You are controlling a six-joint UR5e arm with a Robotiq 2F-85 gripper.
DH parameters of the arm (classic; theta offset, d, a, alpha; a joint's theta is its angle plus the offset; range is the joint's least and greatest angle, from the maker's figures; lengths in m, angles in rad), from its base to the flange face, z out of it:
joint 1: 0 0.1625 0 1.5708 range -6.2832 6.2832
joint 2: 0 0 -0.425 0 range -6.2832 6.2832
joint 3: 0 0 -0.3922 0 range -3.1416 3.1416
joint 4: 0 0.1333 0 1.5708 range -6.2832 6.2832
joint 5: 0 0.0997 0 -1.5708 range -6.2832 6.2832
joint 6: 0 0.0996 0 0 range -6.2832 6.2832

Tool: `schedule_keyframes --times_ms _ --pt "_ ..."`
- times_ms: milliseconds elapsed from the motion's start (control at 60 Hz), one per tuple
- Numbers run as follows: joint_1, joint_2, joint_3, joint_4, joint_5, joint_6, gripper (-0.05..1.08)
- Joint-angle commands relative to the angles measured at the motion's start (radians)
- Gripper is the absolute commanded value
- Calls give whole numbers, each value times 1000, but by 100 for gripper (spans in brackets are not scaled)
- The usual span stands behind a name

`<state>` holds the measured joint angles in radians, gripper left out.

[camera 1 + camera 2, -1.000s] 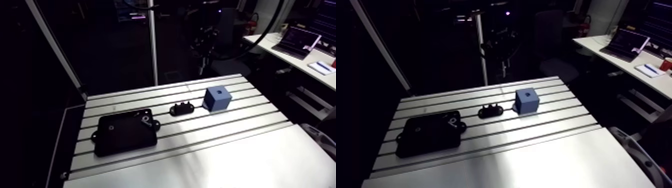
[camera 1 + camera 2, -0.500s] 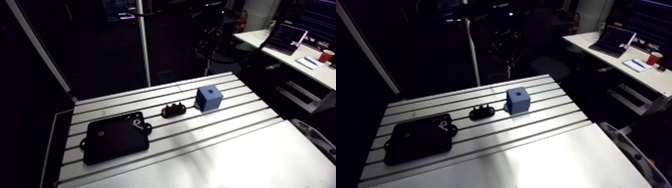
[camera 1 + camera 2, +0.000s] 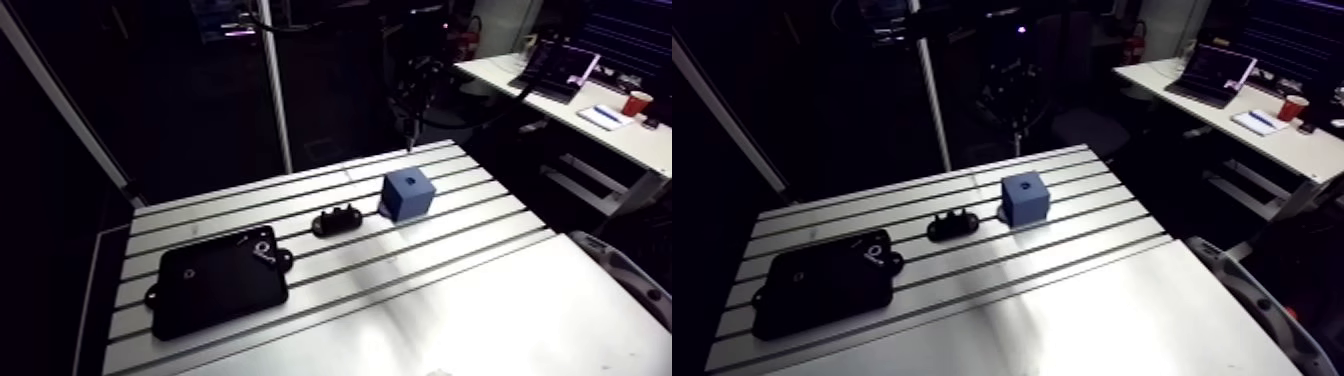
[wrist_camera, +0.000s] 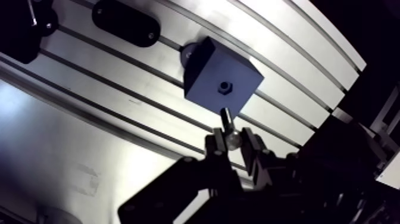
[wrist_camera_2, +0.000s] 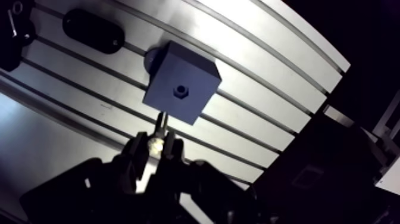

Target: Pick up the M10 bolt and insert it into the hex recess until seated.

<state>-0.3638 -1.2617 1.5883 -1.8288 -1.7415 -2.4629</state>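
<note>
— How are the fingers [image 4: 218, 143] of the gripper [image 4: 233, 142] set?

— They are drawn in narrow. The M10 bolt [image 4: 228, 127] is clamped by its head between the 2 of them, and its shank is pointed out ahead of the fingertips.

— Where is the hex recess [image 4: 224, 88] found?

— It is sunk in the top face of the blue block [image 4: 208, 65], just ahead of the bolt's tip. In the arm view the gripper is seen hanging above the block and apart from it, so the recess is not yet entered.

— What else is seen beyond the fingers?

— A black oval fixture [image 4: 125, 22] is laid on the slotted aluminium table [image 4: 89, 137], further ahead than the block and off to the side. A black tray [image 3: 218, 281] is set beyond that, well apart from the gripper.
</note>
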Motion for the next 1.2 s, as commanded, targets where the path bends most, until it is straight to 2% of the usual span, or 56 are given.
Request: schedule_keyframes --times_ms 17,1200 --pt "-4 6 1 -2 1 1 76" --pt "-20 68 9 -39 1 1 76"
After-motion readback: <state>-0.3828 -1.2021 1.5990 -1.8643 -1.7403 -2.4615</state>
